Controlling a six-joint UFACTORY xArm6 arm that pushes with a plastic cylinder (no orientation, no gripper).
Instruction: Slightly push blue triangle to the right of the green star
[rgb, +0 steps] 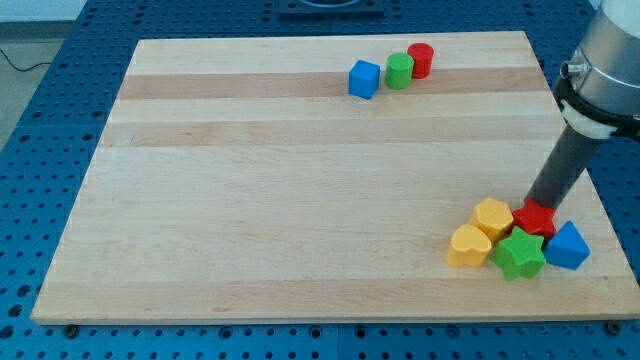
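The blue triangle (568, 246) lies near the view's bottom right, just right of the green star (520, 255) and touching it. A red block (536, 217) sits just above them. My tip (532, 202) ends at the top edge of the red block, above and left of the blue triangle. The rod slants up to the view's right into the arm (600, 70).
A yellow hexagon-like block (492, 217) and a yellow heart-like block (468, 246) sit left of the green star. A blue cube (364, 79), a green cylinder (400, 71) and a red cylinder (420, 60) form a row near the board's top edge. The board's right edge (590, 180) is close.
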